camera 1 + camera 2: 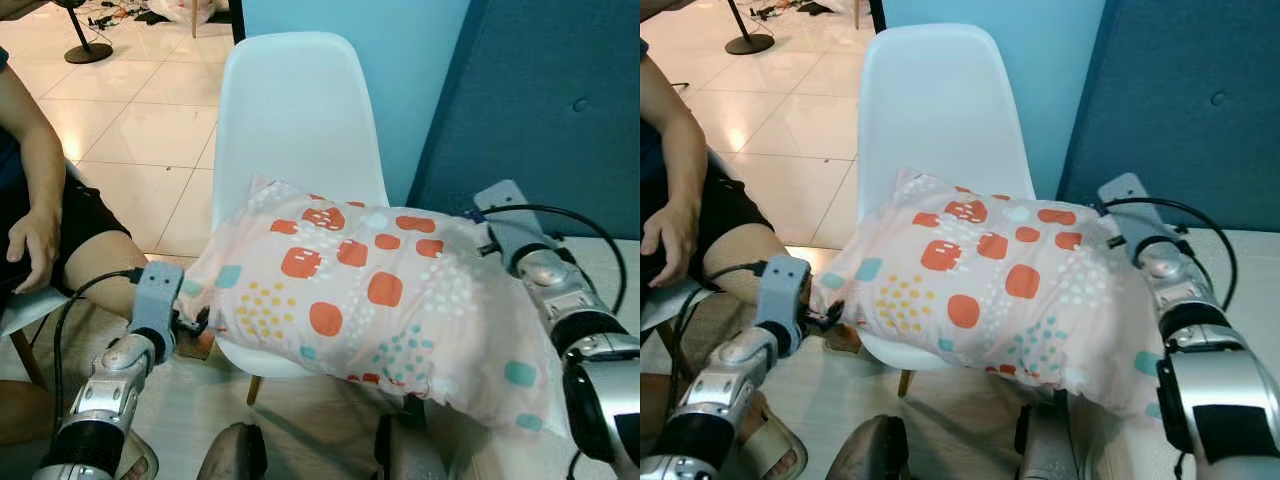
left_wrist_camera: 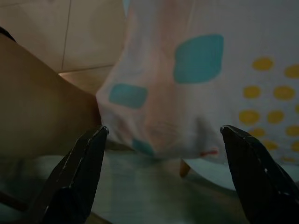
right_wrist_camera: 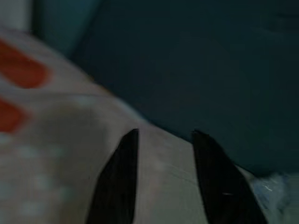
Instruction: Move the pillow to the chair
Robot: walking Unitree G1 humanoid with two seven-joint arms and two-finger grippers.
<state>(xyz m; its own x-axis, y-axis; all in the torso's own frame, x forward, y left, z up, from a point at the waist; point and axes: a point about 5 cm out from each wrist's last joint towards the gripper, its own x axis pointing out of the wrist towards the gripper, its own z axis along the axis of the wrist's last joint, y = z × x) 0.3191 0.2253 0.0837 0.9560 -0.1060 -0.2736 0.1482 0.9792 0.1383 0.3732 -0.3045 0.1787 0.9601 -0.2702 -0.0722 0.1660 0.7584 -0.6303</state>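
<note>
The floor [image 1: 130,120] is pale glossy tile with thin grout lines, running back to a black round stand base [image 1: 88,50] and a tangle of cables [image 1: 120,15] at the far edge. Behind the chair stands a light blue wall [image 1: 400,80], and beside it, on my right, a dark teal padded panel [image 1: 560,110]. A person sits on my left, one forearm down and a hand [image 1: 33,250] resting on a dark lap.

The white plastic chair [image 1: 290,110] faces me, its back upright. The pillow [image 1: 370,290], pale pink with orange, teal and yellow patches, lies across the seat, covering most of it and hanging past the front edge toward me and to my right.

My left hand [image 2: 163,154] is at the pillow's left corner, fingers spread wide apart with the corner between them, not clamped on it. My right hand [image 3: 163,177] rests against the pillow's right end, its fingers slightly apart with pillow cloth showing between them.

I can read no writing or labels anywhere.
</note>
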